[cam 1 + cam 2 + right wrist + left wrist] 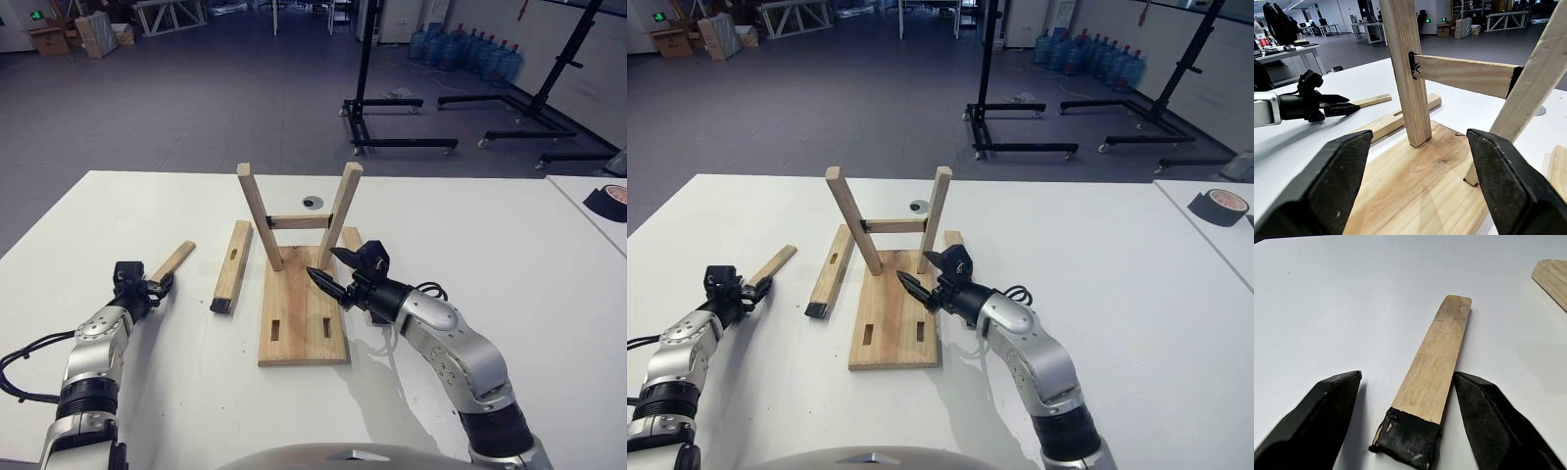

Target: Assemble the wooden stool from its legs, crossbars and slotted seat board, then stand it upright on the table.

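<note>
While left gripper (pixel 1408 377) and right gripper (pixel 1419 133) gape, the latter half-hides perhaps another leg (pixel 954 238).

Pale slotted wooden seat board (pixel 302 341) looks bare, matt; flat wooden crossbar (pixel 1437 357) end perhaps black-taped; white table (pixel 549 284) smooth.

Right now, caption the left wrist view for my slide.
Open left pincer straddles a black-tipped wooden bar lying flat on the white table.

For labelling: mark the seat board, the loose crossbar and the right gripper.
seat board (pixel 302 345), left eye view, bare near end.
loose crossbar (pixel 1435 362), left wrist view, mid-length.
right gripper (pixel 322 261), left eye view, between fingertips.
</note>
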### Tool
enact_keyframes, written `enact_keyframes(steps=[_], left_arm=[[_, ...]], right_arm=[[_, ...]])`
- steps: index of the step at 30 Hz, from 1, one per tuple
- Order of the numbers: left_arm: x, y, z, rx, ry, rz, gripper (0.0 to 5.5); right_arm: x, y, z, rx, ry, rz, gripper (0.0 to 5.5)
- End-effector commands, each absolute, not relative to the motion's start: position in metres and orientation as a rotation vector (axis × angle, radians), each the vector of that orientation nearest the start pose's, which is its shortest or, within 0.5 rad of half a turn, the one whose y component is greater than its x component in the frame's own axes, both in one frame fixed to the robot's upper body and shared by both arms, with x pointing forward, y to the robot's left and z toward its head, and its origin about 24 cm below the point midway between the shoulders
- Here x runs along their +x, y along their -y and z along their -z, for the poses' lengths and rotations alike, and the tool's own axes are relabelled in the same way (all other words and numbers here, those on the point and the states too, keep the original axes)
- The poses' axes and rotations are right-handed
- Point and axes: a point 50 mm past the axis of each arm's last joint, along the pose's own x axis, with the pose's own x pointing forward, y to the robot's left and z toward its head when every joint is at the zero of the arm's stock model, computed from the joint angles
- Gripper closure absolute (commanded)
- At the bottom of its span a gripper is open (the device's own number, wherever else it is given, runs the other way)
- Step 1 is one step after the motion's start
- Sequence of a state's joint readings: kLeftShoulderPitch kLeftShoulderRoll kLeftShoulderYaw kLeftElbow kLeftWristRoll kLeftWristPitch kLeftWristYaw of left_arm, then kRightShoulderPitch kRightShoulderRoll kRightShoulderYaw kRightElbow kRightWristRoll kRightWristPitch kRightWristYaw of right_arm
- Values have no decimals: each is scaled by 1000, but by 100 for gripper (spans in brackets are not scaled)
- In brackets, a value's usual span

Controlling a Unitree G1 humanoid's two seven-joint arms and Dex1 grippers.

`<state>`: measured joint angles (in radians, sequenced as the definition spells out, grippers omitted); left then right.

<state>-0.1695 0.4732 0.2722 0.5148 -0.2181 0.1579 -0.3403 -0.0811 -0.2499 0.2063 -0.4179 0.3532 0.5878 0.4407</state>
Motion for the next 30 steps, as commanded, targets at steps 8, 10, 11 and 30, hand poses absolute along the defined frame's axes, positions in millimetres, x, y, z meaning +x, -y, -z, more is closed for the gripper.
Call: enact_keyframes(steps=[8,10,11,30], left_arm=[[254,-299,0,97,-444,1,292],[251,-298,3,96,-461,8,331],[251,-298,4,95,-469,10,341],[221,-154,-162,457,541,715,422]], right_arm=[[241,94,-104,56,-134,-808,196],[241,94,-105,61,-131,-806,196],[241,94,-106,62,-128,-806,196],[241,91,-167,890,-81,-1001,196]])
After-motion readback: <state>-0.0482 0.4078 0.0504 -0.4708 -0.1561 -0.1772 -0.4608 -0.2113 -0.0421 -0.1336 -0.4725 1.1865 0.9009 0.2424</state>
